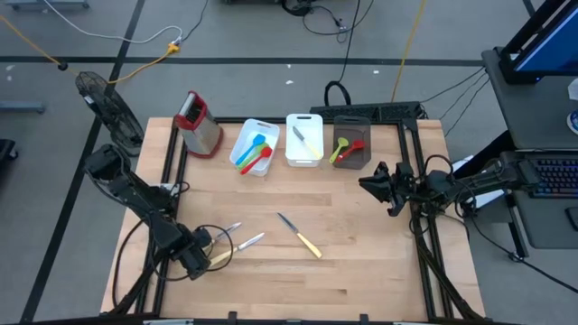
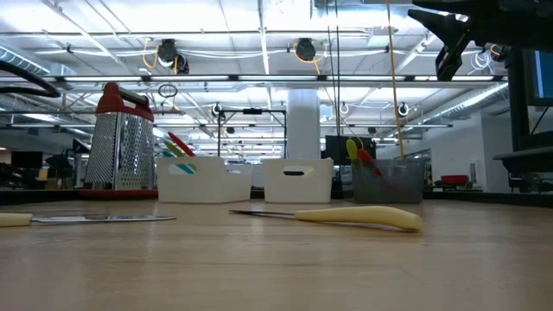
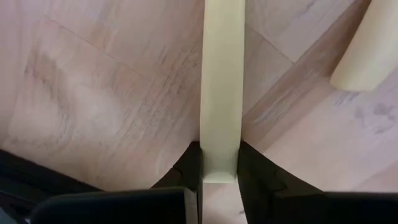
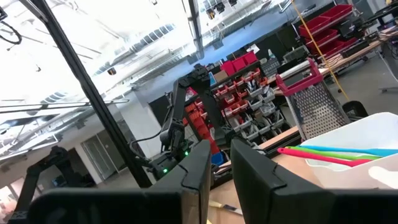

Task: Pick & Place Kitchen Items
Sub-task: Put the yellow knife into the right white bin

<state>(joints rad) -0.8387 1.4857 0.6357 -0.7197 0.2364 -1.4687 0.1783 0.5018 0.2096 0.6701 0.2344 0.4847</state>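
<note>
Three knives with pale yellow handles are out on the wooden table. One lies in the middle, and shows in the low view as a knife lying flat. Two lie at the near left, one of them farther off. My left gripper points down at the near left, shut on the handle of the farther knife. The second handle lies beside it. My right gripper hangs raised at the right edge, shut and holding nothing. My left gripper pinches the knife's pale yellow handle at its free end between its two fingers. The fingers come from above, pointing down, and lie across the handle. The handle runs level along the tabletop; whether it is lifted off the wood I cannot tell.
Along the far edge stand a red-topped metal grater, a white bin with red, green and blue utensils, a second white bin with a knife, and a dark grey bin with red and green utensils. Bare wood lies at the near right.
</note>
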